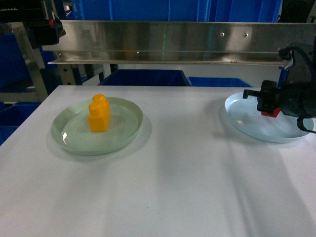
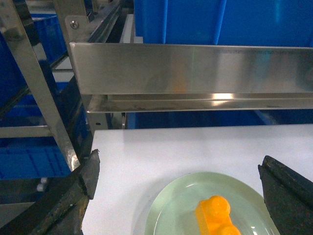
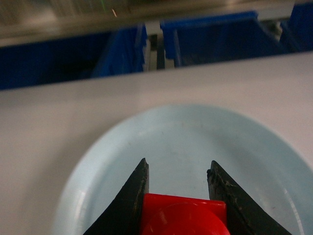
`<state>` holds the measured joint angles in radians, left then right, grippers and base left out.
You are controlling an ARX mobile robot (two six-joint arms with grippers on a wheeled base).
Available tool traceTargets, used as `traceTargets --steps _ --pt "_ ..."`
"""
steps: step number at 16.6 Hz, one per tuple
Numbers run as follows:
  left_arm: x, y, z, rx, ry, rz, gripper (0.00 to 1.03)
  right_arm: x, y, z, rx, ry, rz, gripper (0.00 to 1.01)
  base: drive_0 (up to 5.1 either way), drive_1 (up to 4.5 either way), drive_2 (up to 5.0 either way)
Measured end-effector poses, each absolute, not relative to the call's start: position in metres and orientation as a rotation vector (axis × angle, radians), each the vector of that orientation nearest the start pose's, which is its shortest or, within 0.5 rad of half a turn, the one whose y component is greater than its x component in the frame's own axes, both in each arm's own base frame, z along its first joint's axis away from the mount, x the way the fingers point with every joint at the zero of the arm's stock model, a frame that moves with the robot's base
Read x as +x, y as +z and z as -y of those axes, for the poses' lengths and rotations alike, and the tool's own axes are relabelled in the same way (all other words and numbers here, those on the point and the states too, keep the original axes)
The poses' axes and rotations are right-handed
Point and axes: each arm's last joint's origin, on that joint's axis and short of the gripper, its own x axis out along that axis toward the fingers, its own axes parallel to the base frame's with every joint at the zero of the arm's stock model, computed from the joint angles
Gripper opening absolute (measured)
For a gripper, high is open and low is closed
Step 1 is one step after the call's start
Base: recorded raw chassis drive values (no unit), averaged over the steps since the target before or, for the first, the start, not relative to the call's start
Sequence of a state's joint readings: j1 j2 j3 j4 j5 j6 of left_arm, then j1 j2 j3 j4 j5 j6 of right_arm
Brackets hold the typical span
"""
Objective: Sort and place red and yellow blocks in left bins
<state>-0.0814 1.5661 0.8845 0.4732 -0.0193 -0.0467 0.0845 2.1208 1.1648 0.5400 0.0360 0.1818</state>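
Observation:
The orange-yellow block (image 1: 99, 114) stands upright on a pale green plate (image 1: 69, 136) at the table's left. In the left wrist view the same block (image 2: 216, 218) lies on that plate (image 2: 171, 205), below and ahead of my left gripper (image 2: 178, 183), which is wide open and empty. The red block (image 1: 270, 112) is clamped in my right gripper (image 1: 265, 102), just above a pale blue plate (image 1: 242, 116) on the right. In the right wrist view the red block (image 3: 183, 215) fills the gap between the black fingers (image 3: 134, 196) of that gripper (image 3: 178, 167), over the blue plate (image 3: 98, 166).
A steel rail (image 1: 168, 42) runs across behind the white table (image 1: 187, 187). Blue bins (image 1: 145, 78) sit behind and below the table's far edge. A metal frame post (image 2: 44, 98) stands at the left.

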Motion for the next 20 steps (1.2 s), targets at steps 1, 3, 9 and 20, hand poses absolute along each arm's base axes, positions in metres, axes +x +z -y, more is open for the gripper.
traceTargets --steps 1,3,9,20 --pt "0.34 0.24 0.027 -0.036 -0.057 -0.21 0.98 0.428 0.142 -0.035 0.153 0.026 -0.369 0.3 0.0 0.0 0.0" --pt "0.34 0.24 0.027 -0.036 -0.057 -0.209 0.98 0.398 0.215 -0.028 0.154 0.077 -0.212 0.3 0.0 0.0 0.0" --pt "0.34 0.24 0.027 -0.036 -0.057 -0.21 0.98 0.26 0.326 -0.005 0.073 0.177 -0.002 0.29 0.0 0.0 0.0" --pt "0.348 0.241 0.031 -0.043 -0.029 -0.28 0.98 0.256 0.319 -0.012 0.004 0.217 -0.015 0.29 0.0 0.0 0.0"
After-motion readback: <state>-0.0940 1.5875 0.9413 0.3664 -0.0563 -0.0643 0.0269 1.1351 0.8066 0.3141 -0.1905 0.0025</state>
